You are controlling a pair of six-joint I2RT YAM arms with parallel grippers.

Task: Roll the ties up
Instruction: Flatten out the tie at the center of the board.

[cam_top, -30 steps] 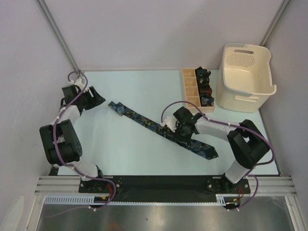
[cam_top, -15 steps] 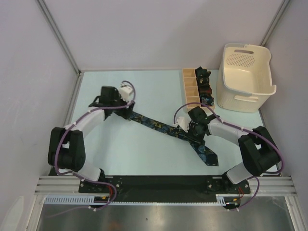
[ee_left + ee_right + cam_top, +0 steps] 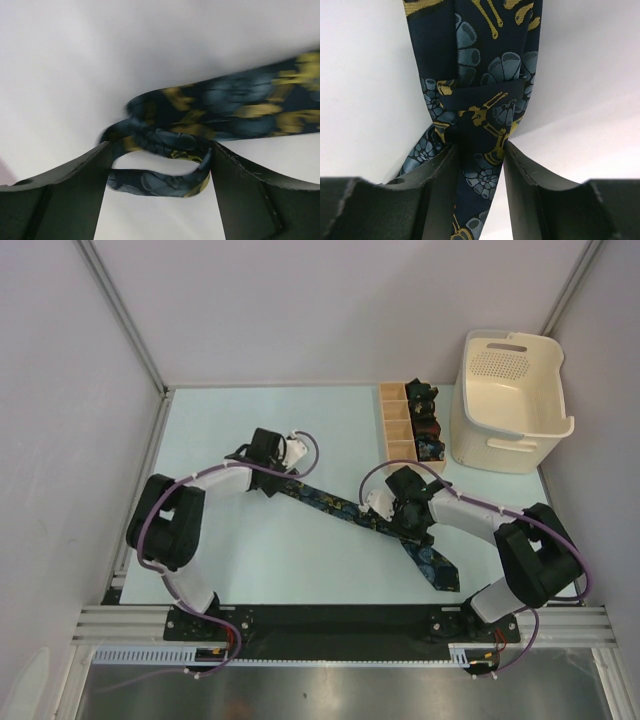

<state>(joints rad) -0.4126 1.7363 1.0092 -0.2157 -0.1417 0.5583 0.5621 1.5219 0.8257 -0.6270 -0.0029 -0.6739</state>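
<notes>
- Left gripper: jaws spread wide, the curled narrow end of the navy floral tie lying between them
- Right gripper: jaws pinch the tie's bunched middle
- The tie stretches diagonally across the table

Top view hides a fair bit: the narrow end of the tie sits under the wrist of the left arm, left of center, and another stretch vanishes under the right arm. The coiled ties in the wooden box are too tiny to read any pattern. In the left wrist view the folded end is smeared on its left and the fabric runs off the right edge. The right wrist view crops it top and bottom, and cuts the right fingers along the bottom.
</notes>
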